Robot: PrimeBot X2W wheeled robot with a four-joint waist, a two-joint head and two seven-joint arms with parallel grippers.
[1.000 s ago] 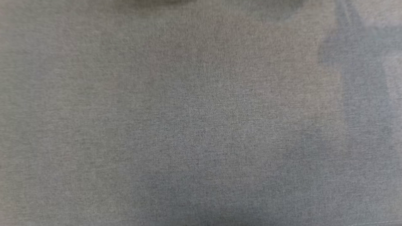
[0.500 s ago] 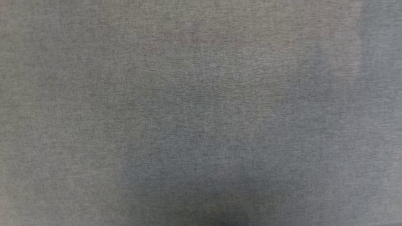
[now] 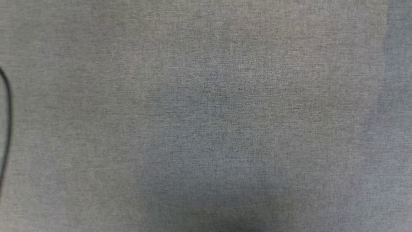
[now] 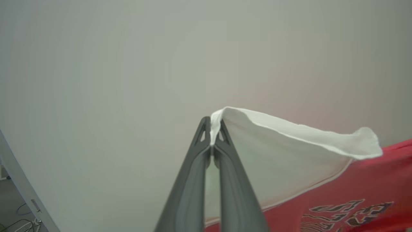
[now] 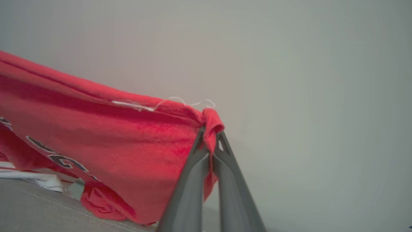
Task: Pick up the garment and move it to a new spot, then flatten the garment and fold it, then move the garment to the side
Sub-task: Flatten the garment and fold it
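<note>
The garment (image 4: 354, 187) is a red T-shirt with a white sleeve (image 4: 273, 151) and dark lettering, held up in the air between both arms. In the left wrist view my left gripper (image 4: 211, 129) is shut on the edge of the white sleeve. In the right wrist view my right gripper (image 5: 210, 137) is shut on a bunched red corner of the garment (image 5: 128, 145), which sags away to the left, its lower folds resting on the grey cloth surface (image 5: 32, 209).
The head view looks down on a plain grey cloth surface (image 3: 206, 116), with a thin dark cable (image 3: 7, 122) curving at its left edge. A pale wall (image 4: 128, 64) stands behind the garment; cables lie on the floor (image 4: 19, 222).
The shadows have shifted over the grey cloth; the blurred shapes at the top and right edges are gone and a dark cable has come in at the left edge.
</note>
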